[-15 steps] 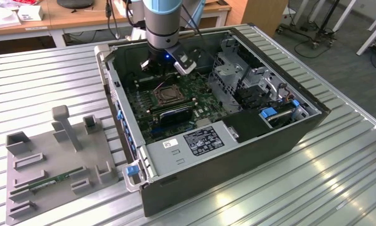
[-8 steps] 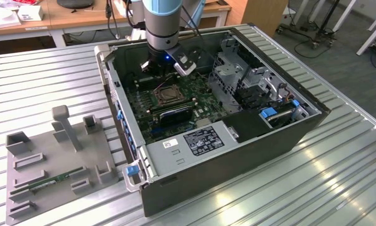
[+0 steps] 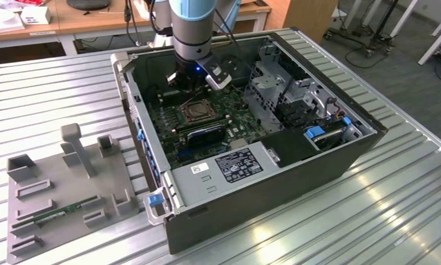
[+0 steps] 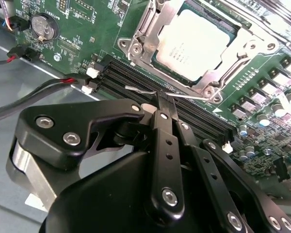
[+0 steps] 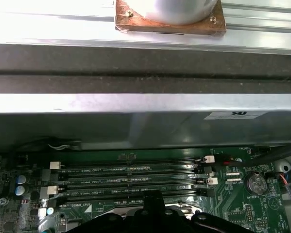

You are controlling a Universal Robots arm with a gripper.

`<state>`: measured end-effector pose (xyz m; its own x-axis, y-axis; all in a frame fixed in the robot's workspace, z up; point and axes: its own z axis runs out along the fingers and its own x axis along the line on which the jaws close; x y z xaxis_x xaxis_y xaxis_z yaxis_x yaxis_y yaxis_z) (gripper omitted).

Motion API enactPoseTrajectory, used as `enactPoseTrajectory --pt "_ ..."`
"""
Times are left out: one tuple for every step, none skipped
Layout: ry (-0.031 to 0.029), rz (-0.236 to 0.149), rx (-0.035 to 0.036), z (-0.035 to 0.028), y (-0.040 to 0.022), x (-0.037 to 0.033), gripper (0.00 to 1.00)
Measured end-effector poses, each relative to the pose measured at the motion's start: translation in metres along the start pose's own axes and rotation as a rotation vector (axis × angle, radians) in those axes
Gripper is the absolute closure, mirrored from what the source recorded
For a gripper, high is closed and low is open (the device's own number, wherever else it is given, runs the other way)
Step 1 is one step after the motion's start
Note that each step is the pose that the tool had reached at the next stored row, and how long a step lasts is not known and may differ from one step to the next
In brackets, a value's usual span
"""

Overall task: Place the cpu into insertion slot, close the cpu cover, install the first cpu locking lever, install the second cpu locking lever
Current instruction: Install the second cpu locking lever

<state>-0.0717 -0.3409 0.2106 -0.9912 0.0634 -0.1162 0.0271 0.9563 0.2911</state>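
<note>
Exterior view, left to right: grey fixture tray (image 3: 66, 204) on the table; open computer case (image 3: 279, 182); gripper (image 3: 194, 83) lowered inside it, just above the insertion slot (image 3: 193, 112). In the second wrist view the fingers (image 4: 163, 127) stand together, empty, near a thin wire locking lever (image 4: 145, 90) beside the memory slots (image 4: 184, 114). Risk, as judged: the springy lever may slip from a narrow pinch, or scrape the board. The cpu (image 4: 196, 39), pale silvery and square, lies seated in the slot, framed by the cpu cover (image 4: 233, 58).
</note>
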Motion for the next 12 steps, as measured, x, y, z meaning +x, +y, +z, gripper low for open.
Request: enactPoseTrajectory --pt "0.0 0.0 0.0 0.0006 -0.0001 -0.0004 0.89" --pt "0.0001 0.0 0.0001 0.0011 -0.0003 -0.0007 0.89" --pt "0.0 0.0 0.0 0.0017 -0.0004 -0.001 0.89" --pt "0.0 0.0 0.0001 0.0024 -0.0006 -0.0013 0.89" --pt "0.0 0.0 0.0001 0.003 -0.0008 -0.0015 0.89" --pt "0.0 0.0 0.0001 0.0035 -0.0009 -0.0016 0.89" --pt "0.0 0.0 0.0001 0.004 -0.0011 -0.0018 0.89" --pt "0.0 0.0 0.0001 0.0045 -0.0012 -0.0019 0.89" --pt "0.0001 0.0 0.0002 0.0049 -0.0012 -0.0021 0.89" --pt "0.0001 0.0 0.0003 0.0051 -0.0011 -0.0022 0.89" --pt "0.0001 0.0 0.0002 0.0053 -0.0011 -0.0023 0.89" --pt "0.0 0.0 0.0001 0.0054 -0.001 -0.0023 0.89"
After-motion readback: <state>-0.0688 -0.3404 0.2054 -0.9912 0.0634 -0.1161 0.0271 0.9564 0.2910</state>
